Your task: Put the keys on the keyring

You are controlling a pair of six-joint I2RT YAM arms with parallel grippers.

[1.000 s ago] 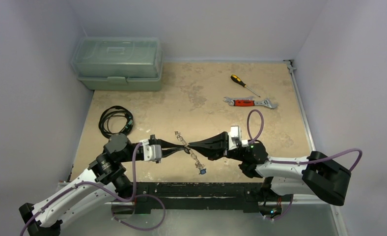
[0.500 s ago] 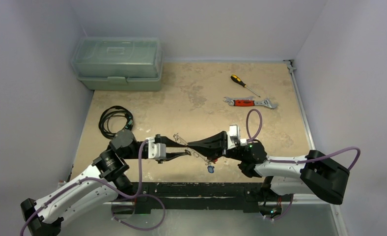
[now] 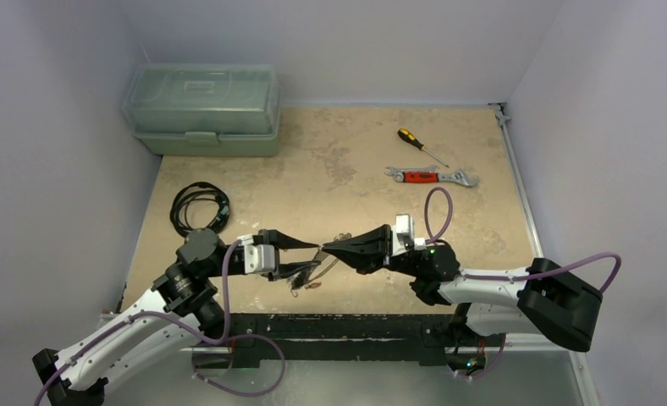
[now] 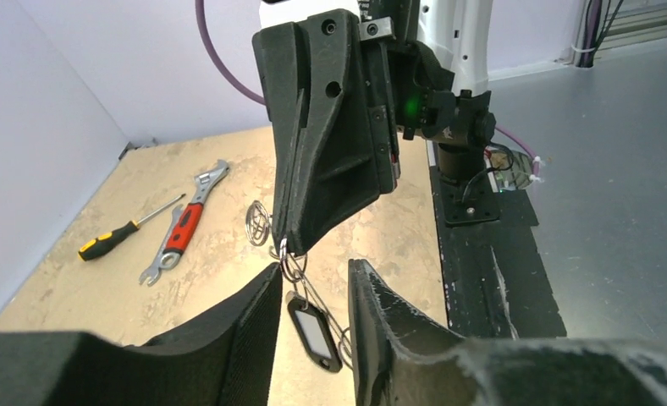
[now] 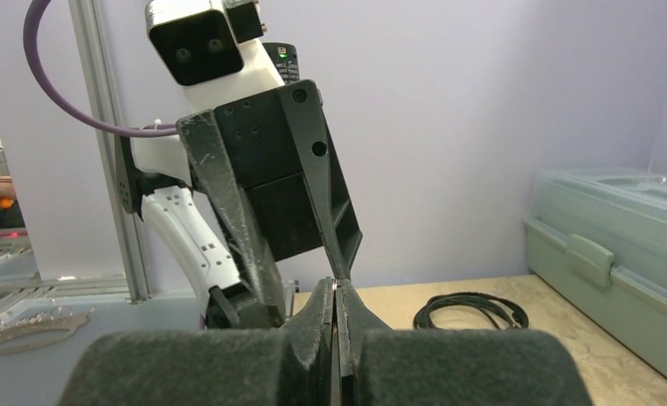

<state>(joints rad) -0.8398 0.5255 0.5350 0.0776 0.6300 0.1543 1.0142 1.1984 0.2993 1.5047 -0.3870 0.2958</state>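
My right gripper (image 3: 325, 248) is shut on the thin silvery keyring (image 4: 284, 251), which hangs from its tips well above the table. It also shows shut in the right wrist view (image 5: 334, 286). Small rings and a key with a black tag (image 4: 315, 332) dangle from the loop. My left gripper (image 4: 313, 271) is open, tip to tip with the right one. The black tag hangs between its fingers (image 4: 258, 317) and is not gripped. In the top view the left gripper (image 3: 313, 256) faces right, with the bunch of keys (image 3: 301, 285) hanging below it.
A red-handled wrench (image 3: 430, 176) and a yellow-and-black screwdriver (image 3: 421, 145) lie at the back right. A coiled black cable (image 3: 198, 208) lies at the left. A green toolbox (image 3: 203, 110) stands in the back left corner. The black base rail (image 3: 347, 326) runs along the near edge.
The hanging keys swung from below my right gripper to the left, under my left gripper. My left gripper drew back slightly left and its fingers now straddle the black tag. The right arm barely moved.
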